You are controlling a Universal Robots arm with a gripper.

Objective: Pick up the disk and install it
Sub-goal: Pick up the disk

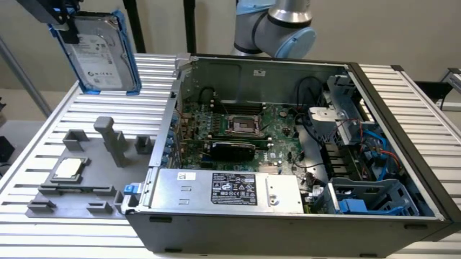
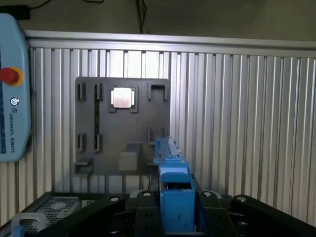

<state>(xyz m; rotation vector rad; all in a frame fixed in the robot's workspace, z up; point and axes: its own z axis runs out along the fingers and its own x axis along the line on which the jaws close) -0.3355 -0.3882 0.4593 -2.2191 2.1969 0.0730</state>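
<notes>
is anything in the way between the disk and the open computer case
Nothing visible does. The gripper holds the disk upright in the air over the table, beside the computer case, whose open side faces up, uncovered.

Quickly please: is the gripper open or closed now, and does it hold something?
Gripper: closed on the disk, holding it up in the air.
</notes>
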